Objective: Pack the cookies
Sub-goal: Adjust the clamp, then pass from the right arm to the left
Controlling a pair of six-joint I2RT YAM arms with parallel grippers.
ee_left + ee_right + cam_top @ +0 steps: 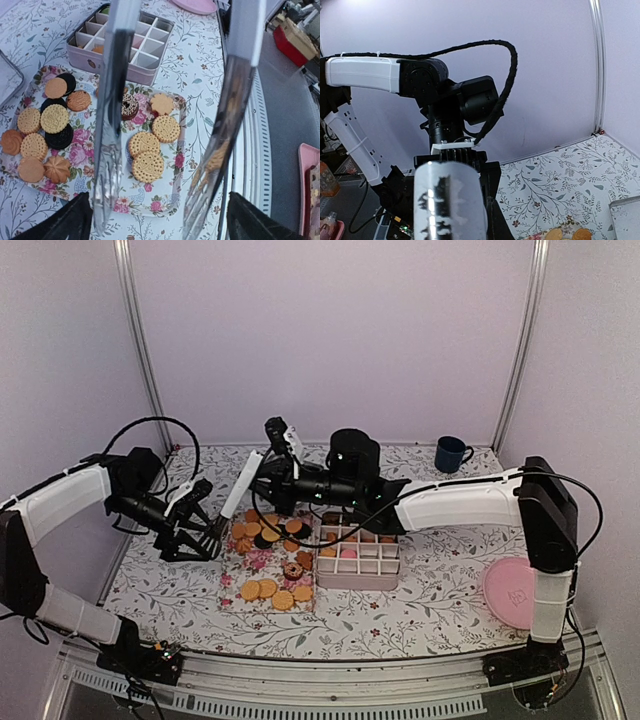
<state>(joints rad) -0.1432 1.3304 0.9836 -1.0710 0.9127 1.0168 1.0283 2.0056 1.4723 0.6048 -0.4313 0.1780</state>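
The left claw [147, 229] stands wide open. The two long silvery blades of the tongs in the right claw are spread apart and there is nothing held between them. Beneath it, on a flowered tray [82, 150], lie the cookies [148, 166]. Two pale golden ones show in the gap between the blades, with two more and a chocolate-topped one close by. A larger cluster of golden, orange and dark ones lies outside the blade farther from the surface's [195, 100] near edge.

A divided box [82, 57] stands just beside the tray, partly hidden behind that same blade. One orange cookie shows in a compartment and a green one in a far corner.

The right claw [238, 495] is closed, and it has hold of the tongs. In the overhead view it hangs above the tray's far end, near the left claw but apart from it, its arm stretched across over the box. A pink plate [510, 590] lies well away from both claws, by the right arm's base. A blue mug [450, 453] stands at the far edge.
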